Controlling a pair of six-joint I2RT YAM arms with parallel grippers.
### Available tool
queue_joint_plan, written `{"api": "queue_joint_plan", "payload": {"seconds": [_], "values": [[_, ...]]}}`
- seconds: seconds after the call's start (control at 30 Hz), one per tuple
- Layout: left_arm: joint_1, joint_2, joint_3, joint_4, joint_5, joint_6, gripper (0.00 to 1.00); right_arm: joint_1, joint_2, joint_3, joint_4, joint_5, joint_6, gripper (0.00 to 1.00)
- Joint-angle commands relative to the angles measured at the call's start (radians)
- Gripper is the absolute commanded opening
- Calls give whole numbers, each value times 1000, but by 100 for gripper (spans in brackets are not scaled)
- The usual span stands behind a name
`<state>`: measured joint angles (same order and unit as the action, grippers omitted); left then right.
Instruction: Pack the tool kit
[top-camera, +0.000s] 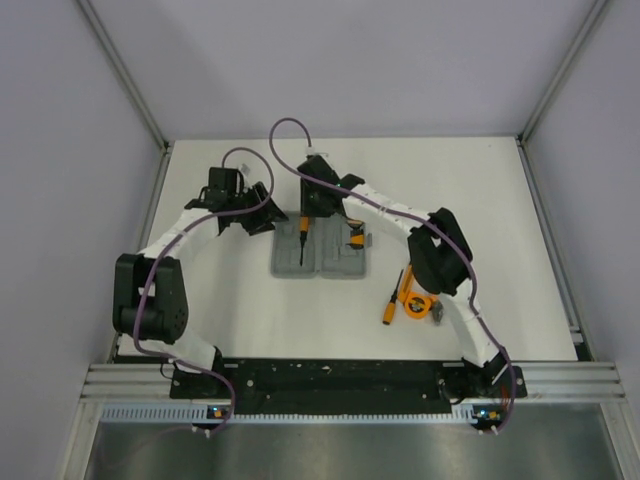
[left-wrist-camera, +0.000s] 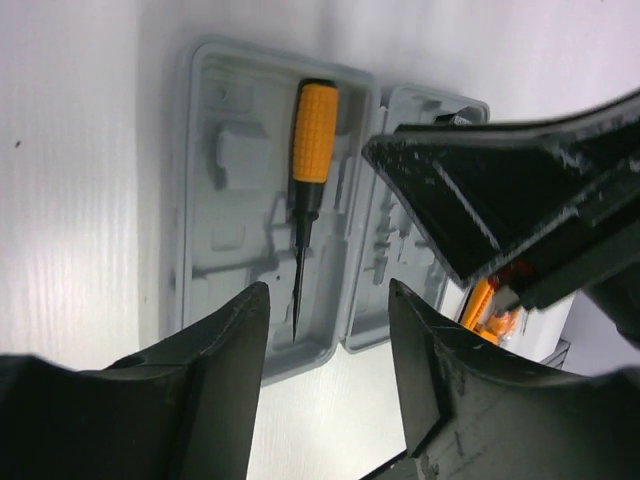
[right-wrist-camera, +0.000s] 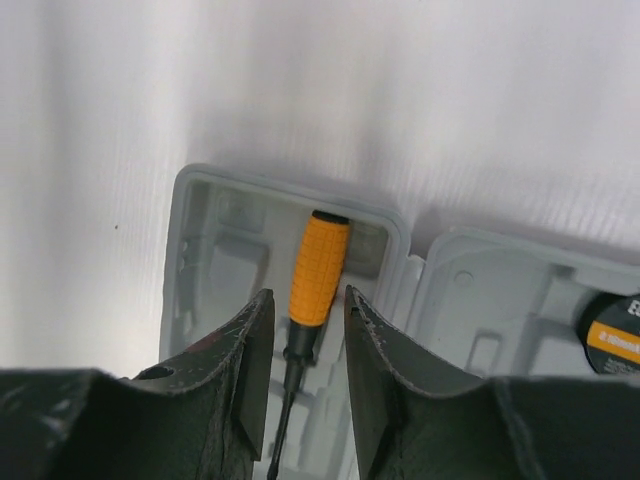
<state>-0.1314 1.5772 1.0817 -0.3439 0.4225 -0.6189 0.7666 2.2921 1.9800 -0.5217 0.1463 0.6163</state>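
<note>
Worktop (top-camera: 480, 220): white, matt, lightly ribbed in the wrist views. A silver slotted rail (top-camera: 350, 378) runs along the near edge and carries both arm bases.

Enclosure: plain pale grey walls (top-camera: 350, 60) on three sides, with bare metal uprights (top-camera: 125, 70) rising from the back corners.

Case (top-camera: 290, 268): grey plastic with rounded corners, lying open and flat at the middle of the worktop, both moulded halves facing up.

Screwdriver (top-camera: 302, 240): orange handle, black collar, thin shaft. It lies lengthwise in the case's left half, handle towards the far wall.

Tape measure (top-camera: 355, 238): round, black with orange, seated in the case's right half.

Loose tools (top-camera: 405, 300): a small orange-and-black cluster on the bare worktop, to the right of the case and apart from it.

Right fingers (right-wrist-camera: 235, 380): parted to a narrow gap, straddling the lower end of the screwdriver's handle from above. Daylight shows on both sides of the collar, so nothing is gripped.

Left fingers (left-wrist-camera: 215, 390): spread wider and holding nothing, hanging above the case's left half, with the screwdriver's tip showing between them.
</note>
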Motion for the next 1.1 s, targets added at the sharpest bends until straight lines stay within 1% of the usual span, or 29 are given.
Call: {"api": "queue_joint_plan", "payload": {"seconds": [0.0,0.1,0.2,0.23,0.47,0.53,0.7,0.83,0.9,1.07], "values": [[-13,85,78,157,73,-27,52,17,-126,-62,9,-7,-29,32],[-28,156,128,189,84,-22,46,20,-187,-174,61,-57,-56,30],[-42,220,181,204,104,-1,41,26,-270,-337,190,-129,-90,29],[-46,242,197,206,108,10,41,28,-285,-378,224,-142,-101,29],[-65,339,254,158,73,30,39,46,-333,-500,363,-231,-141,28],[-73,357,261,143,58,33,39,51,-330,-515,393,-257,-141,27],[-89,395,267,91,24,56,39,65,-303,-510,402,-283,-136,26],[-99,408,259,60,-21,36,36,71,-275,-489,381,-290,-121,22],[-100,405,248,57,-27,28,35,74,-266,-487,374,-292,-115,20],[-102,406,241,56,-34,30,33,76,-247,-487,347,-287,-116,12]]}}
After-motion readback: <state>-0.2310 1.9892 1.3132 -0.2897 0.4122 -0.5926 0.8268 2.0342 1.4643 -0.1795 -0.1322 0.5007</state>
